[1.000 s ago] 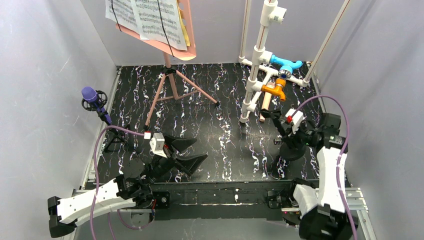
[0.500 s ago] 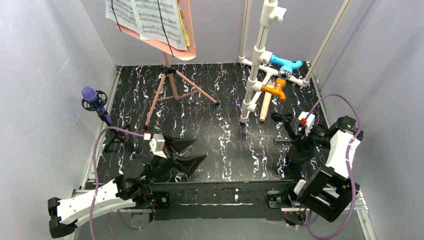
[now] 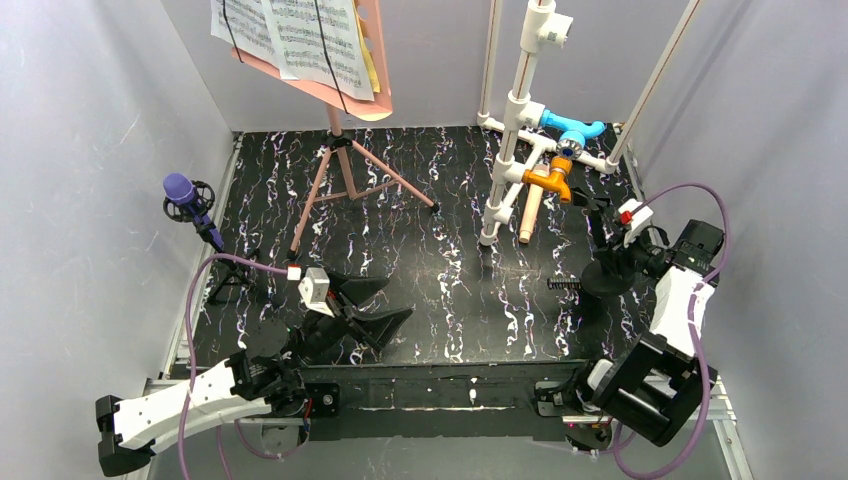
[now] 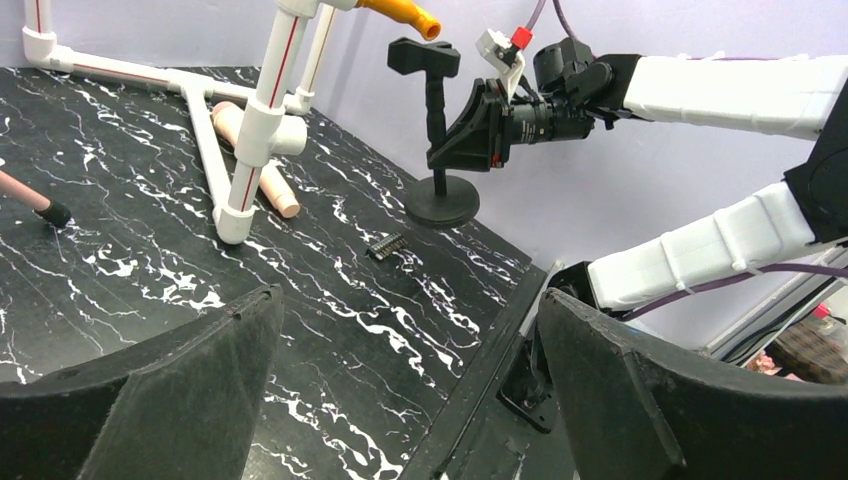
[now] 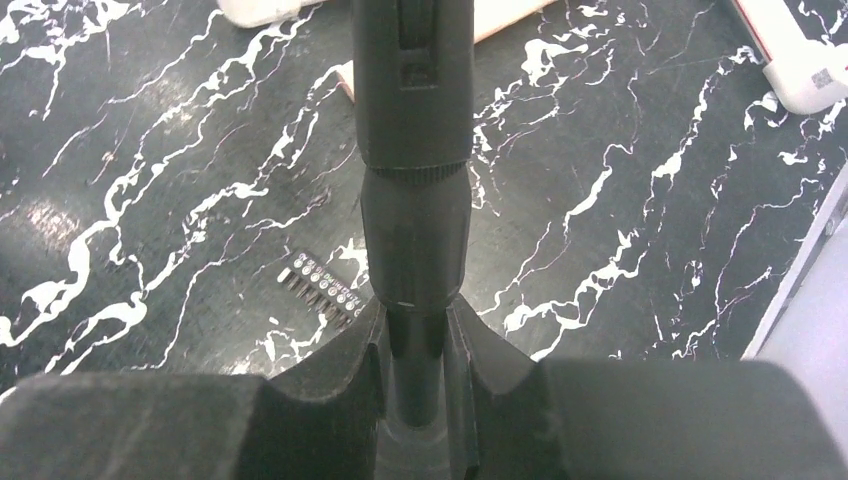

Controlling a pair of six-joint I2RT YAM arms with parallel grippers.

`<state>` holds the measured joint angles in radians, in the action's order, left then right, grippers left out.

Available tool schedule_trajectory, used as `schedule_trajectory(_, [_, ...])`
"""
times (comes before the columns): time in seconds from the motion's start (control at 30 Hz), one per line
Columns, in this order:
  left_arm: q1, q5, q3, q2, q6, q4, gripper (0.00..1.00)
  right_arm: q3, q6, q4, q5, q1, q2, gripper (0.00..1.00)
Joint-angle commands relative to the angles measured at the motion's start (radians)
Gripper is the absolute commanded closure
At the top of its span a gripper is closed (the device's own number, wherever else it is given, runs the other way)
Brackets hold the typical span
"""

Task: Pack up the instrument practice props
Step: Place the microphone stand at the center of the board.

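My right gripper (image 3: 622, 250) (image 5: 415, 350) is shut on the post of a black stand (image 3: 603, 275) (image 4: 437, 110) (image 5: 415, 150) with a round base and a clip on top, at the right side of the table. I cannot tell whether its base touches the table. My left gripper (image 3: 375, 305) (image 4: 410, 400) stands open and empty near the front left. The beige rod (image 3: 531, 213) (image 4: 255, 155) lies under the pipe frame. The purple microphone (image 3: 180, 190) stands on a small black tripod (image 3: 225, 275) at the left. The pink music holder (image 3: 340, 170) carries the music pages (image 3: 300, 35) and the yellow folder (image 3: 375, 60).
A white pipe frame (image 3: 515, 120) (image 4: 255, 120) with blue and orange fittings rises at the back right, close to the held stand. A small black comb-like part (image 3: 565, 285) (image 4: 387, 245) (image 5: 322, 288) lies on the table left of the stand. Grey walls enclose both sides.
My right arm has carried the black stand to the right and farther back, away from the small black part. The left arm has not moved.
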<state>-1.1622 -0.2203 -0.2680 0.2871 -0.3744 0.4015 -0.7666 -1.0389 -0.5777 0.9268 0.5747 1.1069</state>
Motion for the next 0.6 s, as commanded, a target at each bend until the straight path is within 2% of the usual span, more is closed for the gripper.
schedule_trajectory(0.0, [0.0, -0.017, 0.0, -0.006, 0.021, -0.012, 0.02, -0.011, 0.144, 0.211, 0.072, 0.004, 0.035, 0.99])
schedule_trajectory(0.3, [-0.001, -0.026, -0.009, -0.007, 0.022, -0.034, 0.02, 0.062, 0.414, 0.559, 0.04, -0.022, 0.063, 0.99])
schedule_trajectory(0.57, [0.001, -0.038, -0.016, -0.007, 0.027, -0.051, 0.02, 0.094, 0.567, 0.811, -0.026, -0.07, 0.121, 0.99])
